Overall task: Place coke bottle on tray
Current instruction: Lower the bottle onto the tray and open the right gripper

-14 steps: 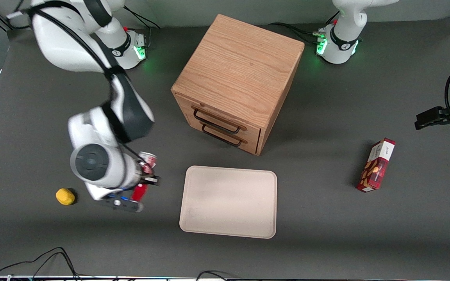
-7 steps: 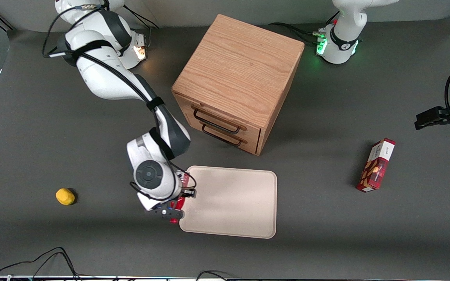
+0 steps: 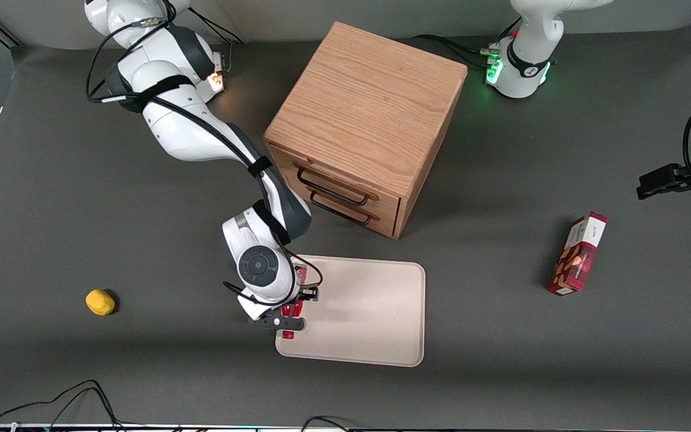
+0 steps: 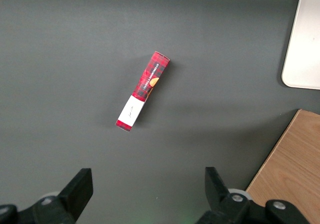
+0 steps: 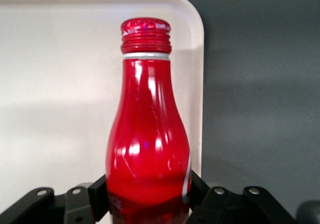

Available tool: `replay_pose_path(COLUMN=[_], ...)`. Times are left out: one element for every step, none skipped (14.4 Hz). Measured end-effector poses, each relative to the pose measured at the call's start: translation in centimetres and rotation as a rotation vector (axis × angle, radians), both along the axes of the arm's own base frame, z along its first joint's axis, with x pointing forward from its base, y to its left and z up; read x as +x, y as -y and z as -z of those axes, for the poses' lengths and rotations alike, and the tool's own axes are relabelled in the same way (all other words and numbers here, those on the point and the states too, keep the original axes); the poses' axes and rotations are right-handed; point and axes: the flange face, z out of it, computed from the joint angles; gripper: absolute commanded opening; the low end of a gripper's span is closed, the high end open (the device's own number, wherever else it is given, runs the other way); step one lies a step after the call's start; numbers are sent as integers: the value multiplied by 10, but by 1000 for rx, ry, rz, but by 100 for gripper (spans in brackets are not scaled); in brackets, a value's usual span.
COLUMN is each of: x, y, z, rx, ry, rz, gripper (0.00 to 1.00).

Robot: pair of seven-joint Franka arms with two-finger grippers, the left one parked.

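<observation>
The gripper (image 3: 288,312) hangs over the tray's (image 3: 375,312) end nearest the working arm, close to the corner toward the front camera. Its fingers are closed on the lower body of the coke bottle (image 5: 147,134), one black pad on each side of the red shell, as the right wrist view shows. The bottle lies lengthways between the pads, its red cap (image 5: 145,34) pointing away from the wrist and reaching out past the fingertips over the pale tray surface (image 5: 60,84). From the front, only slivers of the bottle (image 3: 288,333) show under the gripper.

The main risk, as I judge it, is placement so near the rim. The cap sits close to the tray's rounded corner (image 5: 192,14), with bare dark table just beside the fingers. If the grip opens here, a slim round bottle held on its side could roll and tip over the low rim onto the table. Whether the bottle is touching the tray or held above it cannot be told; a release from height would make it bounce or roll. The glossy shell could also slip in the pads if the wrist tilts.

No writing is readable on the bottle; only a thin white curved stripe shows near the pads. The red plaid snack box (image 4: 143,91), well apart toward the parked arm's end, carries a white label and small lettering that cannot be read.
</observation>
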Motion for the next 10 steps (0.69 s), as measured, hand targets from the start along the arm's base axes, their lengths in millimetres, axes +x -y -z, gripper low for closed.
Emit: replay_pose_path(x=[0,1,1,2,2,2,2,2,3,3], y=[0,0,0,-1,-1,-1,0,0,0,1], z=[3,5,6,7,9,11,14,16,17,19], rx=[3,5,8,10,13,14,14,14,15,14], ry=[4,8,14,17,22,24,25,26,28,29], rz=[0,-1,-1,-1,-1,-1,-1,0,0,1], gripper=[0,0,0,0,0,11,36,54,81,100])
